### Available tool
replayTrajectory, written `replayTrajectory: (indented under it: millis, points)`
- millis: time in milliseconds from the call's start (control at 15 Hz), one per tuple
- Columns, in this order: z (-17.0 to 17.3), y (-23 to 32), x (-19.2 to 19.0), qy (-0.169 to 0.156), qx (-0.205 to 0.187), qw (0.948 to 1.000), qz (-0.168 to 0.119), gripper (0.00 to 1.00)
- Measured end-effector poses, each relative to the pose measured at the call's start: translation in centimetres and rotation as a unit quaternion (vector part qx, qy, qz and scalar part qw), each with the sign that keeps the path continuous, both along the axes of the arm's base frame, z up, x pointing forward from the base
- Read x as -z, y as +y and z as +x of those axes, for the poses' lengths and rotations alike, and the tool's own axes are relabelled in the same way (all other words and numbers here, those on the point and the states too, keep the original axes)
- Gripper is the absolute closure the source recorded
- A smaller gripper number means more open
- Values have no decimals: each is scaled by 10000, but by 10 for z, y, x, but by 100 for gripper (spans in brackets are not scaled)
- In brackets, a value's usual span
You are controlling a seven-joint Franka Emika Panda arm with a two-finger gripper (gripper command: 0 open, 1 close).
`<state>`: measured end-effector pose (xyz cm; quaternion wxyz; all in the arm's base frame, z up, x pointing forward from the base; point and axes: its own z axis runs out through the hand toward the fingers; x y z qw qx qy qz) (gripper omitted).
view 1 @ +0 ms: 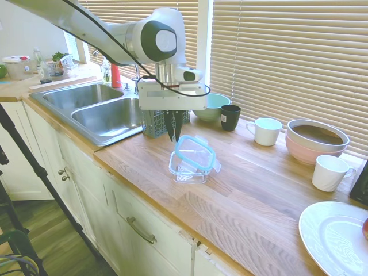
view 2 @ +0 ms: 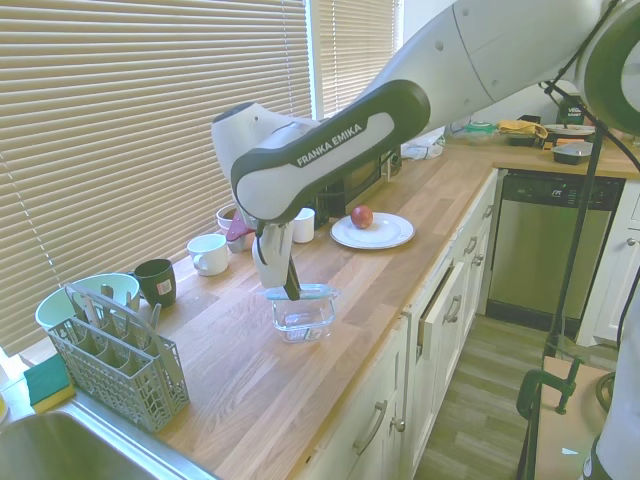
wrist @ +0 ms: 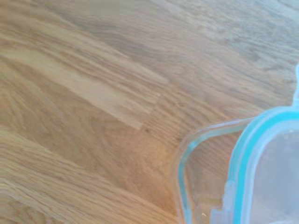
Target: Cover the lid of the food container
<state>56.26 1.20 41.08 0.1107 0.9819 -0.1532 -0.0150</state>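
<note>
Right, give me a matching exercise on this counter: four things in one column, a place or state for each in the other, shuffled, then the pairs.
Things
1. lid
2. apple
3. dark mug
4. cutlery basket

Places or states
A. on the white plate
B. beside the sink
C. held askew by the gripper over the container
D. next to the teal bowl

Pairs: 1-C, 2-A, 3-D, 4-B
</note>
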Motion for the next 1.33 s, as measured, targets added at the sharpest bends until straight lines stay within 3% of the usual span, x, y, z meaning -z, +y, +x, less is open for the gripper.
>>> replayTrajectory:
  millis: [267,533,1333]
  points:
    - [-16,9,25,28,-242,9991,-337,100]
    - [-34,-1,24,-56,-447,9970,-623,100]
    - [-62,-24,30,53,-624,9943,-867,100]
